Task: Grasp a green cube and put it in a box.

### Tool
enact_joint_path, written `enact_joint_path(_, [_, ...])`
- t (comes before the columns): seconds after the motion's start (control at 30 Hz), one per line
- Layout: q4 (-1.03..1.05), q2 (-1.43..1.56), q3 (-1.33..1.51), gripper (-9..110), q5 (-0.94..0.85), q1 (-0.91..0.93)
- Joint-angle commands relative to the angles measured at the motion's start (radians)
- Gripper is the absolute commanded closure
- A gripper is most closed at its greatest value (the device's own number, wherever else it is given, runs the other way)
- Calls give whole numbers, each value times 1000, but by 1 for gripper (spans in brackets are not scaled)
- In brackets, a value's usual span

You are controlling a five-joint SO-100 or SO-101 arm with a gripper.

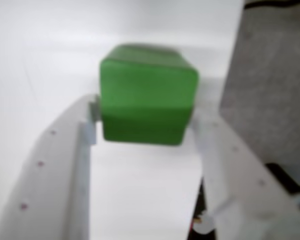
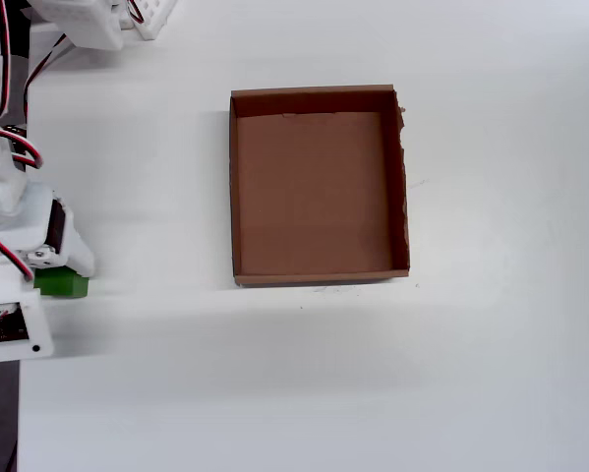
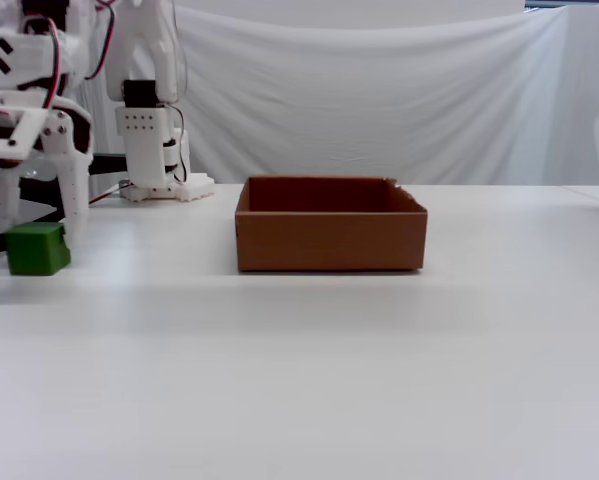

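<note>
Your pincer [image 1: 142,125] straddles the green cube [image 1: 145,102] at frame centre in the wrist view, fingers touching both sides, gripping it.

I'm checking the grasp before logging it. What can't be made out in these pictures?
- Overhead view: most of the green cube is hidden under the gripper.
- Wrist view: blur hides whether the jaws actually touch the cube.
- Fixed view: the box floor is hidden by its front wall.
</note>
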Motion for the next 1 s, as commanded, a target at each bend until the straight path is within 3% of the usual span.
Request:
enact_joint_path(0.0, [5, 9, -54, 81, -15, -3])
enact_joint_path(0.97, [35, -17, -101, 89, -15, -2])
